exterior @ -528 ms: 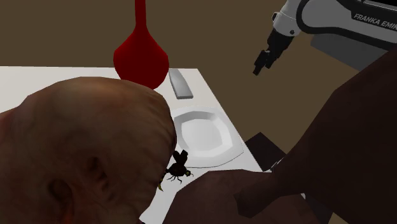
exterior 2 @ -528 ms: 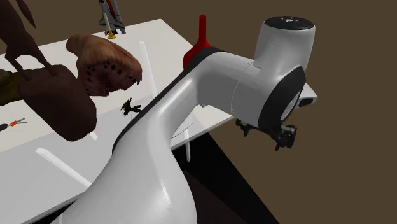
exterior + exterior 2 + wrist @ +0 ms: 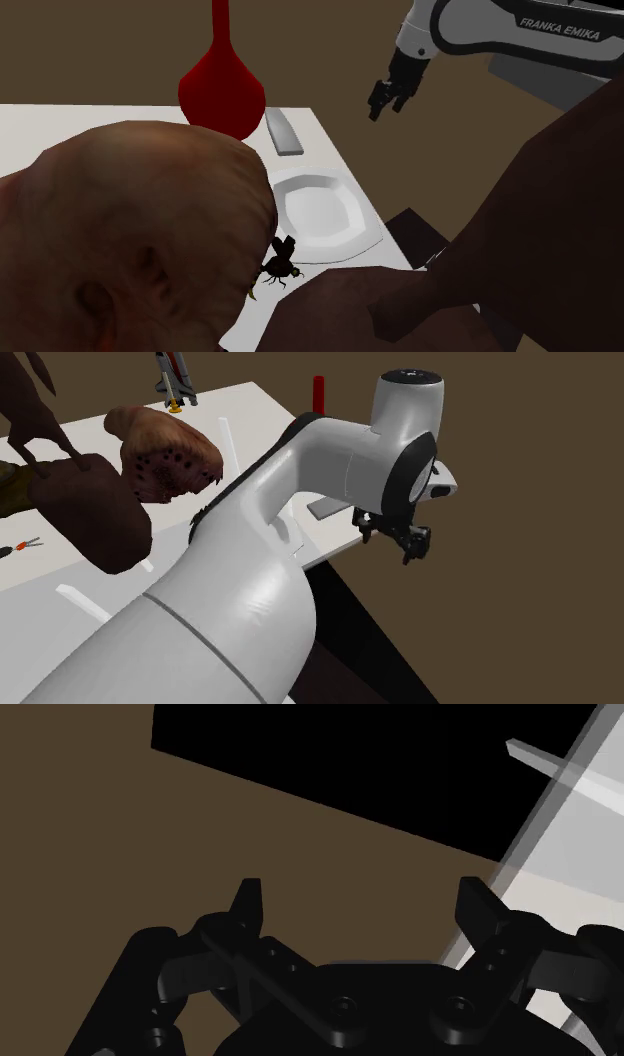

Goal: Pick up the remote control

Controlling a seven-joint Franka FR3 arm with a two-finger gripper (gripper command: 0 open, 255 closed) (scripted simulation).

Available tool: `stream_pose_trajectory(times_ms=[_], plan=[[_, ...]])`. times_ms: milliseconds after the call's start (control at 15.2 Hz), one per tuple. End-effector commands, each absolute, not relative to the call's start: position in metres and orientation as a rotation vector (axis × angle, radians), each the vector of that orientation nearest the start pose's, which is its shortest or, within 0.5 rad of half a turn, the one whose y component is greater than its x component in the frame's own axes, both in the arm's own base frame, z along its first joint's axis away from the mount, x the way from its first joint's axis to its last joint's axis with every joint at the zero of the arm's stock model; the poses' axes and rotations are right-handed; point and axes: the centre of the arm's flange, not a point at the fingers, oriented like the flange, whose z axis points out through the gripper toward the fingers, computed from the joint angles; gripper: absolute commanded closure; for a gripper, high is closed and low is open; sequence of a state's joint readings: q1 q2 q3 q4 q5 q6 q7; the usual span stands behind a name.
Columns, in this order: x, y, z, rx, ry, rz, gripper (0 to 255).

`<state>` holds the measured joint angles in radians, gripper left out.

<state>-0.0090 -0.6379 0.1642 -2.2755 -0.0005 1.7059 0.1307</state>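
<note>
The remote control (image 3: pixel 283 132) is a flat grey bar lying on the white table (image 3: pixel 60 125), just past the red vase (image 3: pixel 222 90) and behind the white plate (image 3: pixel 318 210). In the second exterior view one end of the remote (image 3: pixel 333 508) peeks out beside the arm. My black gripper (image 3: pixel 386 98) hangs in the air beyond the table's edge, to the shoulder view's right of the remote and well above it. The gripper (image 3: pixel 410 543) is open. In the wrist view the gripper (image 3: pixel 365 909) holds nothing, its fingers (image 3: pixel 248 904) standing far apart over brown floor.
A big brown lumpy object (image 3: pixel 130 240) fills the shoulder view's left foreground, and a dark brown shape (image 3: pixel 540 230) its right. A black insect figure (image 3: pixel 280 262) sits by the plate. The table edge (image 3: pixel 565 834) lies beside one finger, and a black area (image 3: pixel 330 754) beyond.
The arm has swung toward the shoulder view's left and very slightly down, bringing the gripper nearer the table's edge. The fingers stay open.
</note>
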Motion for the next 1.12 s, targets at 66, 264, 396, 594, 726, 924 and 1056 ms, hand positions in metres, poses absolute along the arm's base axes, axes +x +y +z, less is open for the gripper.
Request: stream_pose_trajectory(times_ms=[66, 264, 396, 594, 726, 924, 1056], plan=[[0.381, 0.105, 0.581, -3.215, 0.085, -0.098, 0], [0.404, 0.136, 0.573, -3.201, 0.159, -0.078, 0], [0.419, 0.156, 0.568, -3.19, 0.208, -0.064, 0], [0.444, 0.186, 0.561, -3.172, 0.281, -0.045, 0], [0.461, 0.205, 0.556, -3.16, 0.329, -0.031, 0], [0.488, 0.232, 0.549, -3.139, 0.401, -0.012, 0], [0.507, 0.25, 0.544, -3.124, 0.448, 0.001, 0]])
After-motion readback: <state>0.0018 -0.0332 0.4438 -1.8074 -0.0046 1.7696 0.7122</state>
